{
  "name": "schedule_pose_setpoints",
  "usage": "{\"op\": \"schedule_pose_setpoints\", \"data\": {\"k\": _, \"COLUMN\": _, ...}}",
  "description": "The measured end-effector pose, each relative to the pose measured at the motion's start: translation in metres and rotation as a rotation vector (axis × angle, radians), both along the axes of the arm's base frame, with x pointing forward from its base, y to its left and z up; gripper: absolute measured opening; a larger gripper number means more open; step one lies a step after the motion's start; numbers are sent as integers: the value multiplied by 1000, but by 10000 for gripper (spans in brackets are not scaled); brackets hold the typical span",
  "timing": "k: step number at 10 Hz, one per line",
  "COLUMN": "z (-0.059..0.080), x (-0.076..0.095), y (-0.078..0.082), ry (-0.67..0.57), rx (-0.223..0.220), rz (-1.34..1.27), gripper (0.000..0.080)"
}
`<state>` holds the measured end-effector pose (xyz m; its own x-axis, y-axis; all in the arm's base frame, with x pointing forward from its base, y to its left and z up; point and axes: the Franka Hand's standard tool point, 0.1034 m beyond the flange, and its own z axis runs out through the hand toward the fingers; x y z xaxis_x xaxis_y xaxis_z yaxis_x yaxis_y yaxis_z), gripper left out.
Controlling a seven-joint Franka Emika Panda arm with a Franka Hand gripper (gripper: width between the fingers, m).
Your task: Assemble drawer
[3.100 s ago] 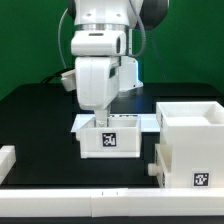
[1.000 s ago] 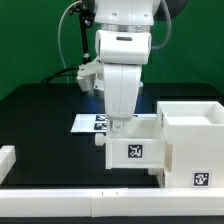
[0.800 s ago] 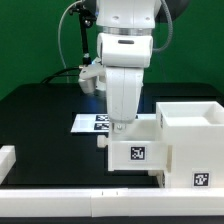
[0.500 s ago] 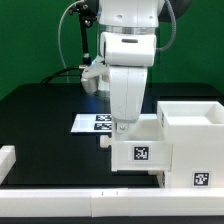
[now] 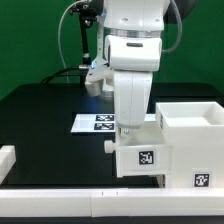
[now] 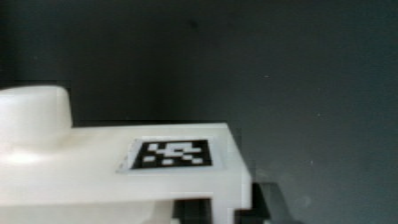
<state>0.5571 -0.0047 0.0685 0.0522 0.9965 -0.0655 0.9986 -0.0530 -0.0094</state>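
Observation:
My gripper [image 5: 127, 128] is shut on the wall of a white drawer tray [image 5: 146, 158] with a square tag on its near face and a round knob [image 5: 109, 145] on its left end. The tray is up against the left side of the tall white box shell [image 5: 190, 140], which stands at the exterior view's right with a tag low on its front. In the wrist view the tray [image 6: 107, 175] shows its tag [image 6: 175, 155] and its knob [image 6: 32, 110]. The dark fingers [image 6: 267, 208] clamp the tray's wall, around the gripper's midpoint [image 6: 228, 210].
The marker board [image 5: 97, 122] lies flat on the black table behind the tray. A low white rail [image 5: 90, 200] runs along the front edge. A small white block [image 5: 8, 158] sits at the exterior view's far left. Cables hang behind the arm.
The gripper has carried the tray from over the marker board toward the exterior view's right and a little nearer, up to the box shell's left side.

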Motion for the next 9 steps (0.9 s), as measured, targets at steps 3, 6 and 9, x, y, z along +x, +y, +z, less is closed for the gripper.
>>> {"op": "schedule_pose_setpoints", "data": {"k": 3, "z": 2, "x": -1, "y": 12, "ry": -3, "rx": 2, "rz": -5, "gripper": 39}}
{"op": "schedule_pose_setpoints", "data": {"k": 6, "z": 2, "x": -1, "y": 21, "ry": -5, "rx": 7, "rz": 4, "gripper": 39}}
{"op": "schedule_pose_setpoints", "data": {"k": 9, "z": 4, "x": 0, "y": 20, "ry": -2, "rx": 5, "rz": 8, "gripper": 44}}
